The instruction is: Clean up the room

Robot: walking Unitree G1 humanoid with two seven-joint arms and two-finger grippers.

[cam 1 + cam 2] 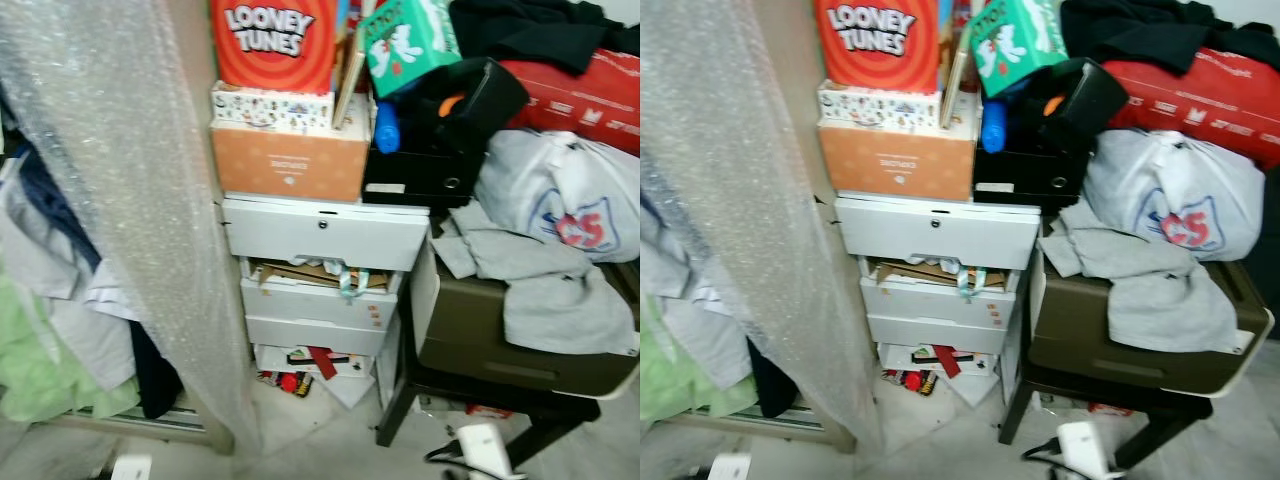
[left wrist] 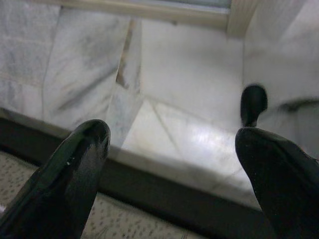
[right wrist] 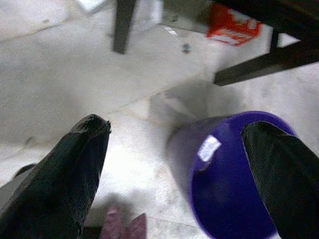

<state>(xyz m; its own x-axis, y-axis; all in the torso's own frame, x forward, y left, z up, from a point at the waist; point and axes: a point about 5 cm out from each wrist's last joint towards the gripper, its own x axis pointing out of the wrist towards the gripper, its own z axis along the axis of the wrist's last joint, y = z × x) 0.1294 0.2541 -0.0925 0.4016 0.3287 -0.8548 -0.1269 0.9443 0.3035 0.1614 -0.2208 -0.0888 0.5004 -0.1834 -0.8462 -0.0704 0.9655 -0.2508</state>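
Above floor: left gripper [image 2: 169, 164] wide open, empty; right gripper [image 3: 179, 169] likewise.

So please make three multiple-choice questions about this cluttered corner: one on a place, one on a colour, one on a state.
1. Where is the red Looney Tunes box?
A. on the floor
B. on top of the stacked boxes
C. inside a drawer

2. What colour is the round plastic bin near the right tool?
A. purple
B. yellow
C. white

3. How is the second drawer of the white drawer unit?
A. removed
B. fully shut
C. partly open, stuffed with cardboard

Answers: 1 B, it tops the orange cardboard box. 2 A, the right wrist view shows it purple. 3 C, cardboard sticks out.
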